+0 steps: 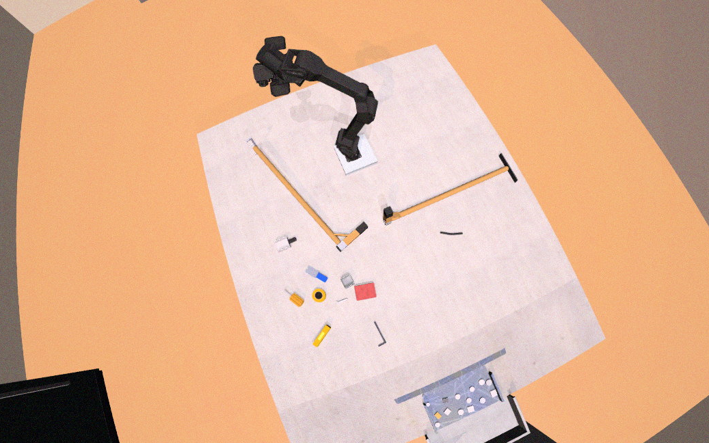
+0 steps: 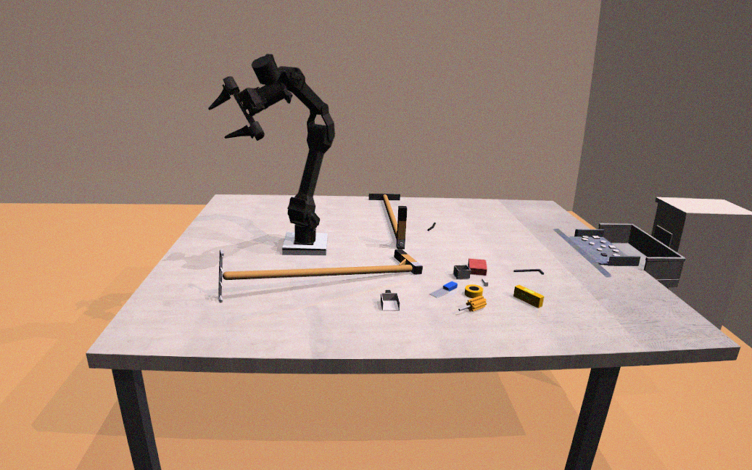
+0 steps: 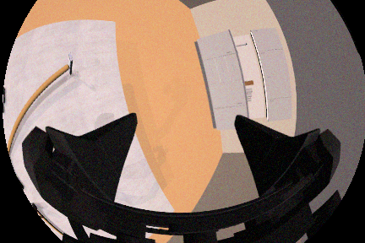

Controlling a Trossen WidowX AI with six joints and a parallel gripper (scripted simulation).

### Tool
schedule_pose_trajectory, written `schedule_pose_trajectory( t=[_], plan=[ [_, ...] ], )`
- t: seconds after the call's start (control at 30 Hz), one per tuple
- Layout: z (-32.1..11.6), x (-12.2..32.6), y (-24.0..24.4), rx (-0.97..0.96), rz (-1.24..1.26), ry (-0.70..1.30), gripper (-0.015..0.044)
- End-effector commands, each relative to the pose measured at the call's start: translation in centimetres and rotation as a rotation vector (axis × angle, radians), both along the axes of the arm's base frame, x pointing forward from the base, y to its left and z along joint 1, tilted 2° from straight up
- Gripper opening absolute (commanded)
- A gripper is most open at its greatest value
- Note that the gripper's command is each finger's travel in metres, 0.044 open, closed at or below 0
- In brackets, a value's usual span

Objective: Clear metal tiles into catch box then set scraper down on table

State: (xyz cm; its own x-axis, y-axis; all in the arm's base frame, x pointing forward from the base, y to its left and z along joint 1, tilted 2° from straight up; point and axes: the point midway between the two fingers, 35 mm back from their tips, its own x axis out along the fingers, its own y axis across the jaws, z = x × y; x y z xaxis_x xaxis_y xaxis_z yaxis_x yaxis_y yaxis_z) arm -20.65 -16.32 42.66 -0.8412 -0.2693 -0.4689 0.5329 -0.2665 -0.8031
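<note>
A long-handled scraper (image 1: pixel 296 195) (image 2: pixel 320 272) (image 3: pixel 35 91) lies on the table with a thin metal blade at one end and a black-tipped angled grip at the other. A similar long tool with a black crosshead (image 1: pixel 450 193) (image 2: pixel 390 211) lies on the arm's other side. My gripper (image 2: pixel 217 123) (image 3: pixel 187 119) is wide open and empty, high up near the table edge, away from both tools. Several small tiles (image 1: pixel 457 396), mostly pale, one orange (image 1: pixel 437 415) and one dark (image 1: pixel 444 400), lie on the steel plate (image 1: pixel 456 385). The catch box (image 1: pixel 517 413) (image 2: pixel 661 268) adjoins its far end; its inside is partly hidden.
Between the arm and plate lie a red block (image 1: pixel 365 290) (image 2: pixel 477 266), a yellow bar (image 1: pixel 321 335) (image 2: pixel 528 295), a tape roll (image 2: pixel 473 290), an orange-handled tool (image 1: pixel 296 299), a blue-handled tool (image 1: pixel 320 277), a hex key (image 1: pixel 380 333) and small metal trays (image 1: pixel 347 280) (image 2: pixel 390 301).
</note>
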Motion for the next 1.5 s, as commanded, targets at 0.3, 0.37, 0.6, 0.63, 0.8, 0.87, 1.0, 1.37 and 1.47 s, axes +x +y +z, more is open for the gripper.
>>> schedule_pose_trajectory(
  t=[0.3,0.37,0.6,0.63,0.8,0.87,1.0,1.37,1.47],
  plan=[
    [1.9,-0.2,-0.2,-0.009,-0.002,-0.008,0.044],
    [2.2,-0.2,-0.2,-0.011,-0.003,-0.008,0.044],
    [3.2,-0.2,-0.2,-0.017,-0.004,-0.008,0.044],
    [3.4,-0.2,-0.2,-0.018,-0.005,-0.008,0.044],
    [4.1,-0.2,-0.1,-0.023,-0.006,-0.008,0.044],
    [4.3,-0.2,-0.1,-0.025,-0.006,-0.008,0.044],
    [4.8,-0.1,0.0,-0.028,-0.007,-0.009,0.044],
    [6.0,-0.1,0.2,-0.038,-0.01,-0.009,0.044],
    [6.2,-0.1,0.2,-0.04,-0.011,-0.009,0.044]
  ],
)
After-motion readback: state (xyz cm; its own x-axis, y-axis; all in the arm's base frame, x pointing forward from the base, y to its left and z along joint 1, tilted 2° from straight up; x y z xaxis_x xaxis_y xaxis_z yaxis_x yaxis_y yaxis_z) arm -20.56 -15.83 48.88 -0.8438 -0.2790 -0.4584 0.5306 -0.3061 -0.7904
